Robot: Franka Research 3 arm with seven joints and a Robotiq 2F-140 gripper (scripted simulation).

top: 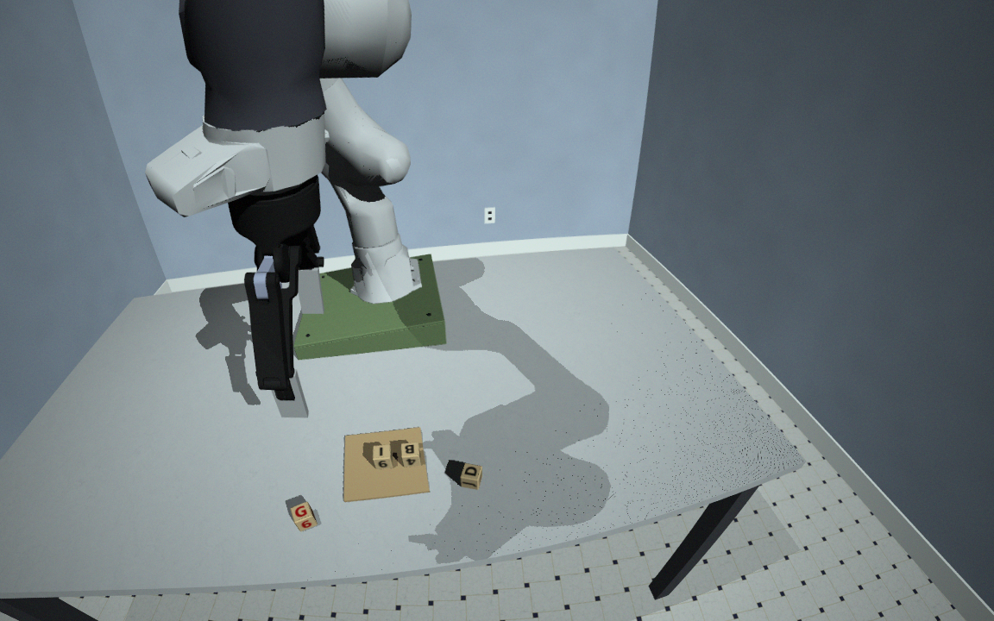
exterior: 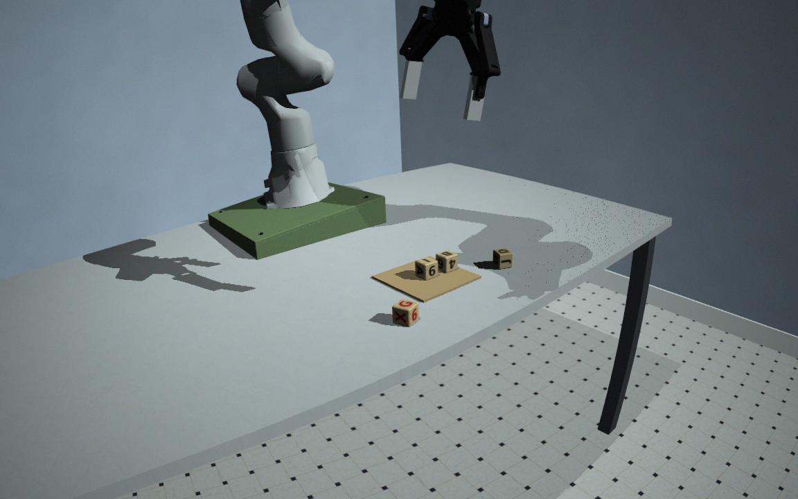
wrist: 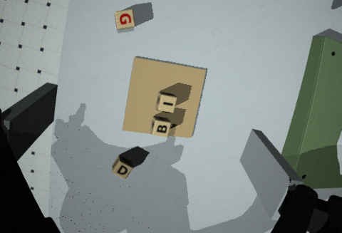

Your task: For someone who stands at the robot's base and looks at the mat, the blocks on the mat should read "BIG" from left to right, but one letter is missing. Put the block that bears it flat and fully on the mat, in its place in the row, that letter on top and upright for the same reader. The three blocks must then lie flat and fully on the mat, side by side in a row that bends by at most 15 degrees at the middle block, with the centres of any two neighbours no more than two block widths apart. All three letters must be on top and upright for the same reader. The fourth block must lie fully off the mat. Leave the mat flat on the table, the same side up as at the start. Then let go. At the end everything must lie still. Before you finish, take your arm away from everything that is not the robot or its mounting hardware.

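Observation:
The tan mat lies flat. The B block is on it close to one edge, letter up and upright for the base reader. The I block is beside it with a small gap, I on top. The red G block is off the mat beyond the I side, G on top but roughly upside down for that reader. The D block is off the mat beyond B. My gripper is wide open, empty, high above the table.
The green base plate carries the arm at the back of the table. The G and D blocks stand on opposite sides of the mat. The arm's shadow falls around the D block.

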